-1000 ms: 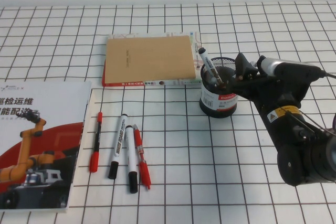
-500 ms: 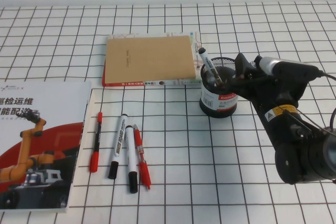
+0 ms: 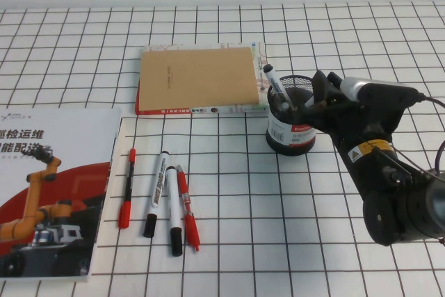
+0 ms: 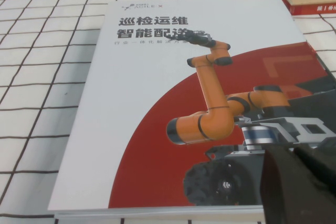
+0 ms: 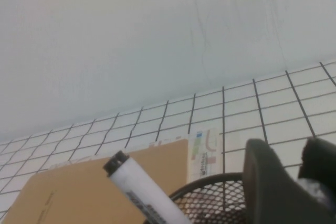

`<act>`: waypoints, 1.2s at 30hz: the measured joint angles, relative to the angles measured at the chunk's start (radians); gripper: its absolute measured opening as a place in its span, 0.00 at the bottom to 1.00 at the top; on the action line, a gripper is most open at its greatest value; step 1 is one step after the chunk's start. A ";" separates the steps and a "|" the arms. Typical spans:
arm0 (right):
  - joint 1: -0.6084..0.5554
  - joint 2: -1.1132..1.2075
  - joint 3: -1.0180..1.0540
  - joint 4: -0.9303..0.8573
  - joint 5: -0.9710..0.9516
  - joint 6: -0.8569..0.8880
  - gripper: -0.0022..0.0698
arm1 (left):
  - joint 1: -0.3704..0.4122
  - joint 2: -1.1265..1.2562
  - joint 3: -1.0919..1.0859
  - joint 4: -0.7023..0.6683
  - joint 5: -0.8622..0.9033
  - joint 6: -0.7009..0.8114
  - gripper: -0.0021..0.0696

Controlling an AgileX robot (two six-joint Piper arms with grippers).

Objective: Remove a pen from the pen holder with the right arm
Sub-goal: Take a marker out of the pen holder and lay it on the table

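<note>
The left claw, a dark matte block, hangs over the glossy booklet on the gridded surface; its state cannot be told. Farther back, the right claw sits at the rim of the cylindrical black mesh pen holder, and its grip is likewise indeterminate. The white-barrelled, black-capped pen stands tilted in the holder, just beside a flat kraft-covered book.

Black grid running over a white table
The pen holder is showing black mesh and a red-and-white label, its pen white with a black cap; left of it, a brown book is showing a red edge, a booklet white, red and orange.
</note>
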 joint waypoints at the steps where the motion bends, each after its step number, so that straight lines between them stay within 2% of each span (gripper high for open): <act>1: 0.000 0.000 -0.002 -0.005 -0.006 0.000 0.19 | 0.000 0.000 0.000 0.000 0.000 0.000 0.02; 8: 0.000 -0.012 -0.002 -0.007 -0.002 0.000 0.18 | 0.000 0.000 0.000 0.000 0.000 0.000 0.02; 13: 0.000 -0.080 -0.002 -0.005 0.073 -0.014 0.17 | 0.000 0.000 0.000 0.000 0.000 0.000 0.02; 19: 0.000 -0.205 -0.002 -0.003 0.164 -0.116 0.17 | 0.000 0.000 0.000 0.000 0.000 0.000 0.02; 30: 0.000 -0.457 -0.002 -0.003 0.357 -0.227 0.17 | 0.000 0.000 0.000 0.000 0.000 0.000 0.02; 36: 0.000 -0.624 0.000 -0.028 0.551 -0.243 0.17 | 0.000 0.000 0.000 0.000 0.000 0.000 0.02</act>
